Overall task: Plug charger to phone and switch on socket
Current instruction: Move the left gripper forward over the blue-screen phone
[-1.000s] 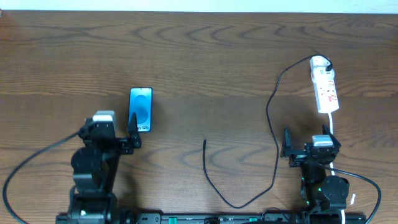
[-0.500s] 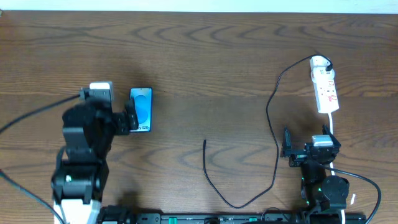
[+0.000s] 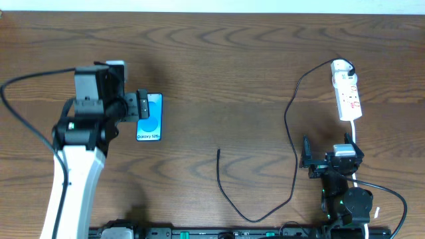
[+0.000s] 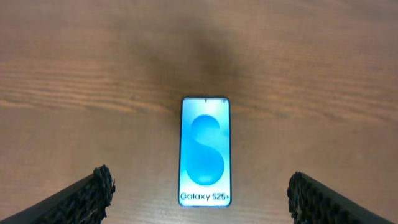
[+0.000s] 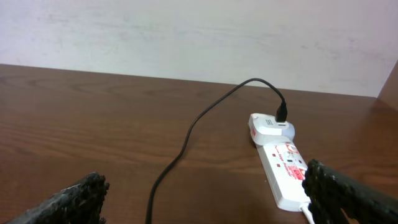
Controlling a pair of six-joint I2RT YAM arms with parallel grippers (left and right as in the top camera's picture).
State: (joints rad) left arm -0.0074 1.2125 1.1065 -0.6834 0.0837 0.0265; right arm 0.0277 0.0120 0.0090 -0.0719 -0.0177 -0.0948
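Your left gripper (image 4: 200, 181) hangs wide open over the phone (image 4: 205, 152). It looks thin and slick, so I'd pinch its 2 long edges.

The black words "Galaxy S25+" can be read along the lower edge of the blue screen of the phone (image 4: 205, 151), below a large darker blue S-shaped figure. On the socket (image 5: 285, 169) small red markings are seen, but they are too small to be read.
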